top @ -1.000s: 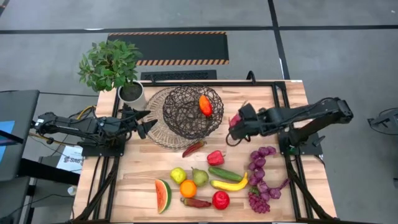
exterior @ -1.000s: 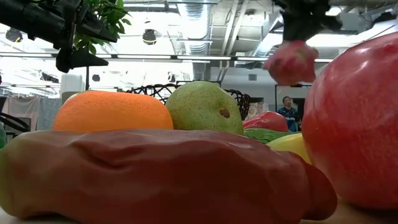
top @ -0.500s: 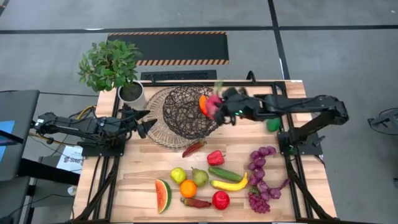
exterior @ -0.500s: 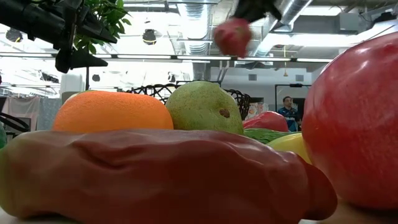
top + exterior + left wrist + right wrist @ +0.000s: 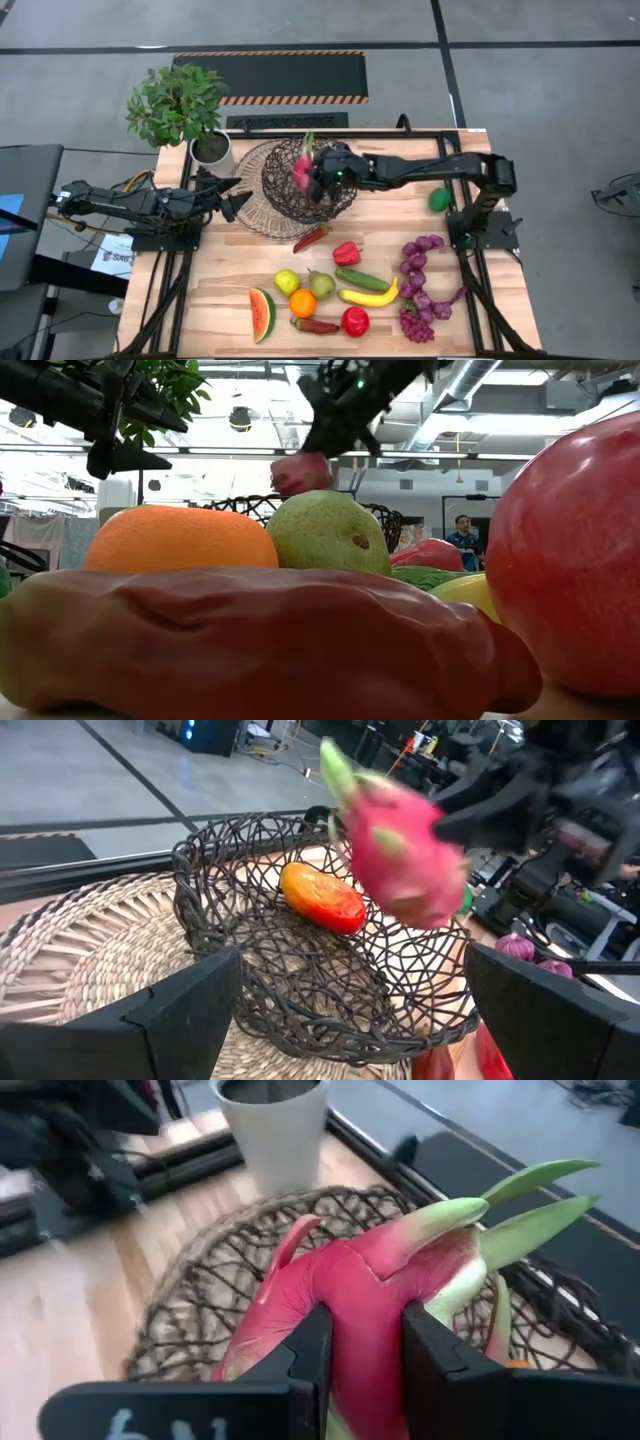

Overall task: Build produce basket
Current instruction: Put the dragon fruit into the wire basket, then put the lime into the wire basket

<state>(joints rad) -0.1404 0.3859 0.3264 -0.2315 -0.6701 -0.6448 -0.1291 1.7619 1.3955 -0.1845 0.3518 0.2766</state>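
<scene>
My right gripper [image 5: 318,172] is shut on the pink dragon fruit [image 5: 302,168] and holds it over the dark wire basket [image 5: 285,190], which stands on a pale woven mat [image 5: 252,205]. An orange-red pepper [image 5: 322,897] lies inside the basket. My left gripper [image 5: 232,196] is open and empty at the mat's left edge. The other produce lies on the near half of the table: watermelon slice [image 5: 262,314], orange [image 5: 302,302], pear [image 5: 321,285], banana [image 5: 369,297], red apple [image 5: 355,321], cucumber [image 5: 361,279], red pepper [image 5: 346,253], purple grapes [image 5: 419,288]. My right gripper pinches the dragon fruit's pink body [image 5: 362,1342] between its two fingers [image 5: 312,1342], near the end with the green leaf tips. The fingers slant down from the table's right side. The fruit is lifted clear, above the basket's inside [image 5: 301,472].
A leafy potted plant in a white pot [image 5: 212,150] stands at the far left by the mat. A small green fruit [image 5: 438,199] lies at the right, a long red chilli [image 5: 311,238] just near of the mat. A person [image 5: 463,540] stands in the room behind.
My right gripper has carried the dragon fruit toward the table's left edge, from right of the basket to over its inside, and has come down in the last half second. My left arm has kept still.
</scene>
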